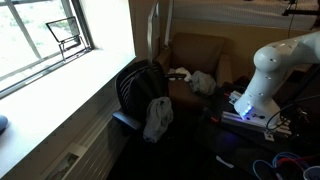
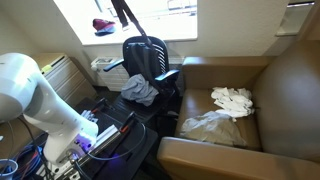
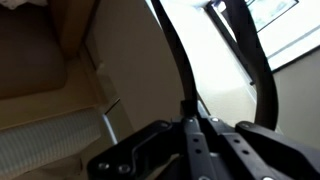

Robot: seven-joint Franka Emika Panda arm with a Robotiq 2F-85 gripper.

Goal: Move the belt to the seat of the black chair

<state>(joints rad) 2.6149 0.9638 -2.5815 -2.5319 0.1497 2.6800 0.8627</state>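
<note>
As seen from the wrist, holds the belt [image 3: 172, 60] with the hand [image 3: 192, 128] clamped on it, two black strands running toward the window [image 3: 290, 25]. In an exterior view, dangles the belt [image 2: 128, 18] down to the backrest top of the black chair [image 2: 150, 58], above the grey cloth [image 2: 140, 92] on its seat.

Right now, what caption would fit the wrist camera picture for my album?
Robot hand holding a dark belt that loops away beside a bright window.

Bent white arm [image 1: 268, 75], claw [image 3: 193, 128] tight
</note>
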